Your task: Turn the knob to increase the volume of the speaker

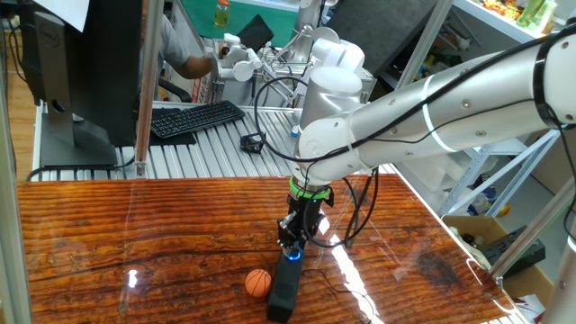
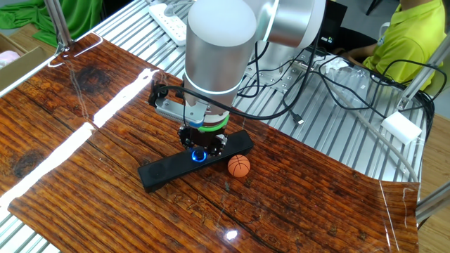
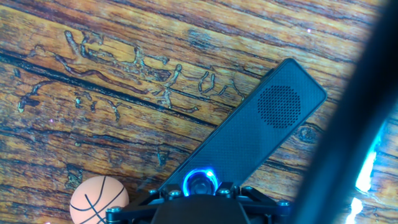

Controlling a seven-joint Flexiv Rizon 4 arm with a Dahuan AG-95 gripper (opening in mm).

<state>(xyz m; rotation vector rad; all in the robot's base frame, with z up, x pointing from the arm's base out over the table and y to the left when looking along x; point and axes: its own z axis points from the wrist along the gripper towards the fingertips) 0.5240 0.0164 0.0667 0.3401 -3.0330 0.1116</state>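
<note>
The speaker (image 1: 283, 292) (image 2: 158, 174) (image 3: 249, 137) is a long slim black bar that lies flat on the wooden table. Its knob (image 1: 293, 255) (image 2: 199, 156) (image 3: 200, 182), a small round dial ringed by blue light, sits near the bar's middle. My gripper (image 1: 293, 247) (image 2: 200, 151) (image 3: 200, 193) points straight down onto the knob. Its fingers stand on either side of the dial and close against it. In the hand view the knob glows right at the gripper's front edge.
A small orange ball (image 1: 258, 283) (image 2: 239, 166) (image 3: 98, 199) rests on the table beside the speaker, close to the knob. A black keyboard (image 1: 196, 118) and a monitor (image 1: 81, 63) stand beyond the table. Cables (image 2: 337, 84) and a seated person (image 2: 408, 42) are behind it.
</note>
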